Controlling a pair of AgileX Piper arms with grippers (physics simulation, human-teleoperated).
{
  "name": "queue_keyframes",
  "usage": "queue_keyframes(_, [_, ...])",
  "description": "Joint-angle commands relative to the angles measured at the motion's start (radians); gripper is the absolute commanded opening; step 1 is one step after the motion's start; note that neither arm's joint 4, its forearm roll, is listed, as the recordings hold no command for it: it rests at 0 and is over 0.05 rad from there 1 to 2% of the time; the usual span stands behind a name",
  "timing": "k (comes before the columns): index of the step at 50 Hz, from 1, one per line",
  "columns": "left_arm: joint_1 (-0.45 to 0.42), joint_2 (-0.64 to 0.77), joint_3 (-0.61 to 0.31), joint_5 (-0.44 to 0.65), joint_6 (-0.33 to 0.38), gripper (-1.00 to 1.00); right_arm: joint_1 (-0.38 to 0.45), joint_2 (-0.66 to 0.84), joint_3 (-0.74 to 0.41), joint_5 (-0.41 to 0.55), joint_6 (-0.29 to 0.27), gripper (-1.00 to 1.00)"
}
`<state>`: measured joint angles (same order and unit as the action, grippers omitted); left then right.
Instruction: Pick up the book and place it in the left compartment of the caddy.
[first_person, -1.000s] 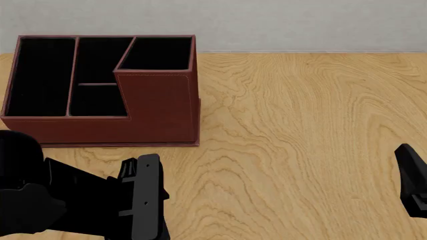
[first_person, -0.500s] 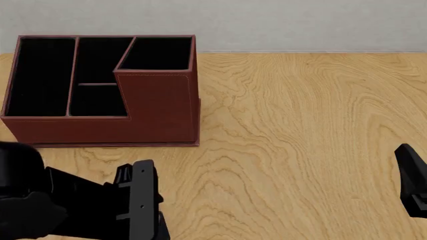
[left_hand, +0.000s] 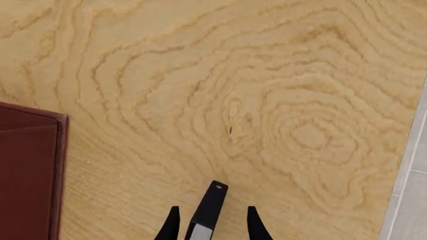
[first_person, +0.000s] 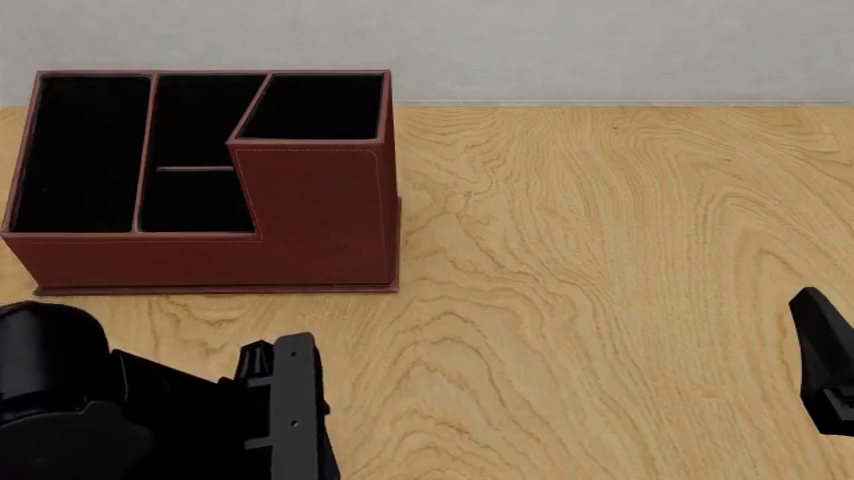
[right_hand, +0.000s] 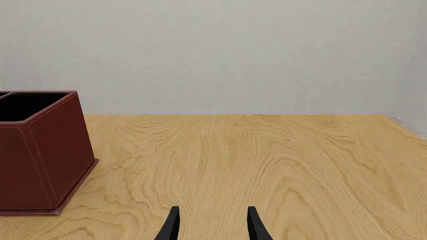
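Observation:
The book, a thin black slab, stands on edge near the table's front left, with my left gripper open around it. In the left wrist view the book shows between the two fingers, black with a grey-white patch low down, standing on bare wood. The reddish-brown caddy stands at the back left, beyond the left gripper. Its left compartment is long, black-lined and holds nothing. My right gripper is at the right edge, open, with nothing between its fingers.
One corner of the caddy shows in the left wrist view, and its taller end in the right wrist view. A grey wall runs behind the table. Bare wood spreads from the caddy to the right.
My left gripper has shifted a little toward the table's front edge. The right arm and the caddy have not moved.

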<state>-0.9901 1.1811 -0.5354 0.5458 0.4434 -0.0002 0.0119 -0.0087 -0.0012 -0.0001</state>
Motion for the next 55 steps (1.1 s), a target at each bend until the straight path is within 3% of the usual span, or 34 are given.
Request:
queue_keyframes(1, [-0.004, 0.024, 0.012, -0.029, -0.015, 1.0, 0.0, -0.003, 0.002, 0.001, 0.0, 1.0])
queue_keyframes(12, [-0.013, 0.05, 0.02, -0.058, -0.052, 1.0, 0.0, -0.004, 0.002, 0.001, 0.0, 1.0])
queue_keyframes(13, [-0.004, 0.051, 0.027, -0.062, -0.05, -1.0, 0.0, -0.004, 0.002, 0.001, 0.0, 1.0])
queue_keyframes(36, [0.048, -0.04, 0.011, 0.035, 0.016, -1.0, 0.0, -0.003, 0.002, 0.001, 0.0, 1.0])
queue_keyframes(48, [0.126, -0.211, -0.036, 0.208, 0.076, -1.0, 0.0, -0.003, 0.002, 0.001, 0.0, 1.0])
queue_keyframes(55, [0.168, -0.282, -0.094, 0.305, 0.062, -1.0, 0.0, -0.003, 0.002, 0.001, 0.0, 1.0])
